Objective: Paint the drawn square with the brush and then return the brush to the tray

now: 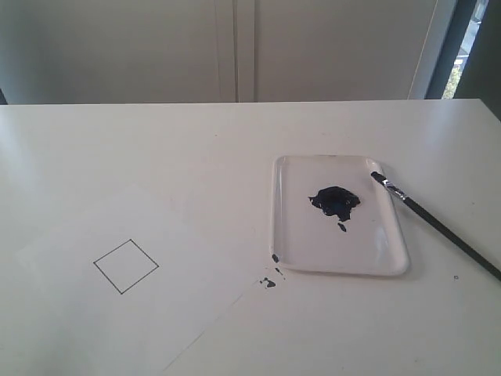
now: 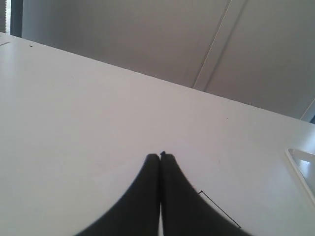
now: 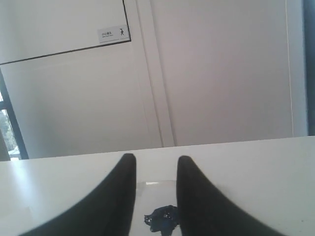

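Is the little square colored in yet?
No, it is not painted. The drawn square shows only thin black lines with blank white inside.

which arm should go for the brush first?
Right. The brush lies on the right, tip on the tray's right rim; the right gripper is open, facing the paint blob. The left gripper is shut, well above the table.

We count one tray, one brush and one drawn square on one paper sheet, all on one tabletop. On the tray we see one large paint blob and one small drop just beside it. Off the tray's corner toward the sheet lie about three spatters.
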